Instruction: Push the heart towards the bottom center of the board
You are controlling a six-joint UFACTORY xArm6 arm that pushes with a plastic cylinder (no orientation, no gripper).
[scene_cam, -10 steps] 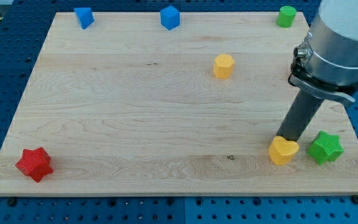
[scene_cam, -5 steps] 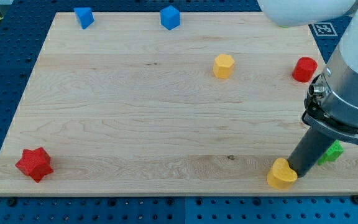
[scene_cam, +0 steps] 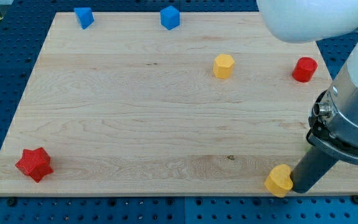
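Yellow heart (scene_cam: 279, 180) is pressed by my tip (scene_cam: 297, 189), nothing gripped; bottom edge reached, leftward travel to centre remains.

Yellow heart (scene_cam: 278, 180) at board's bottom-right edge

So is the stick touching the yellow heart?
Touching: in the camera view, my tip presses against the right side of the yellow heart block, with no gap visible.

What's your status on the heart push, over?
My tip against yellow heart's right side. Heart at board's bottom edge, right of center. Nothing blocking leftward path.
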